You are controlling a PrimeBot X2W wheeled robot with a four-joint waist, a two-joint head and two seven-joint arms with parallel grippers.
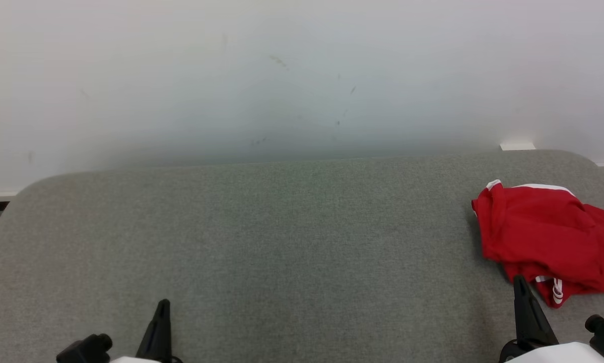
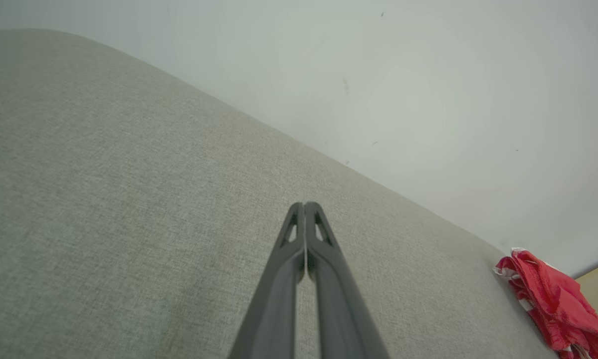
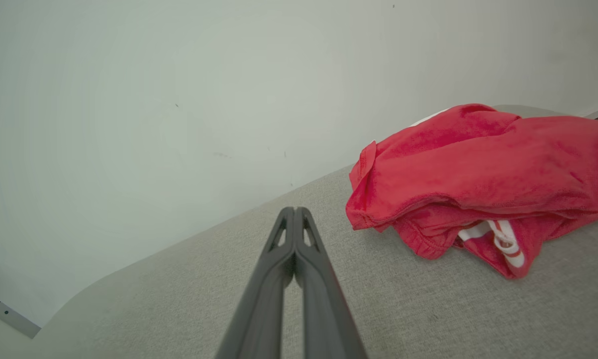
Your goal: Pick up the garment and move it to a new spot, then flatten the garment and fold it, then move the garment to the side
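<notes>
Grey felt table [image 1: 281, 242], white wall [image 1: 281, 75] behind. Item: red garment [image 1: 543, 232], loosely bunched at 3 o'clock by the rim, either awaiting pickup or set aside. My left gripper [image 1: 163, 305] at 7 o'clock, right gripper [image 1: 521, 280] at 5 o'clock beside the cloth: both pinched shut, empty, parked

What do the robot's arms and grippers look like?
Both the left gripper and right gripper have long, dark grey jaws tapering to narrow tips, with small triangular cut-outs near the ends. White forearm shells and black knobs sit behind them.
</notes>
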